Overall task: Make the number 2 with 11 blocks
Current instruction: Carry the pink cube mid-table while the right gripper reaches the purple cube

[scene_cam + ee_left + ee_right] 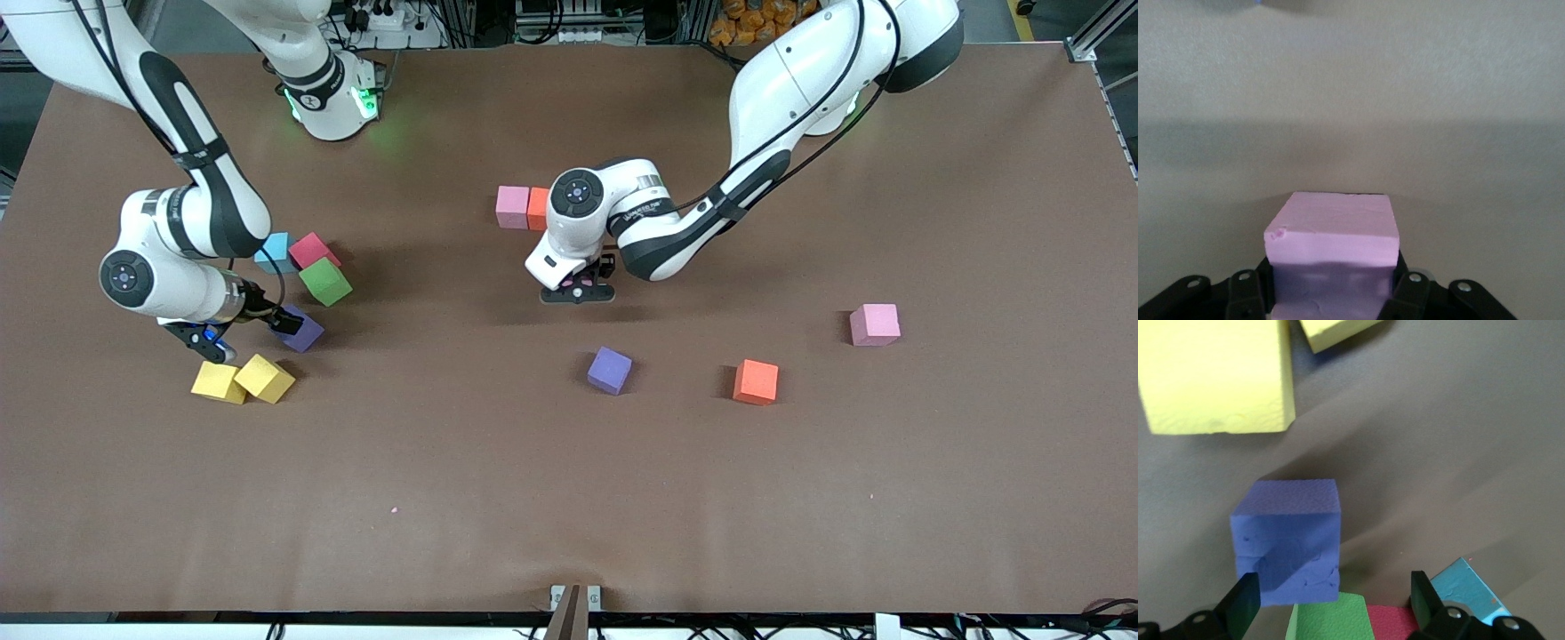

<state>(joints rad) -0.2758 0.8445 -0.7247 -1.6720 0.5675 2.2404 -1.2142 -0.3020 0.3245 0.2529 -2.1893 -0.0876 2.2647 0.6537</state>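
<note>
Desk [569, 498] lies bare toward the front camera; the left hand [578, 289] hangs over its middle, near a pink block [513, 206] touching an orange block [537, 208]. Left wrist view: that hand grips a light pink block [1331, 243] over bare desk. Right wrist view: the right hand [1335, 603], fingers wide and holding nothing, is over a purple block [1288, 540] beside two yellow blocks [1215, 373].

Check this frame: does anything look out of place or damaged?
One oddity: a green cube sits among the task's colours, touching the red cube at the right arm's end. The pink cube held in the left gripper has a small nick on one top corner.
</note>
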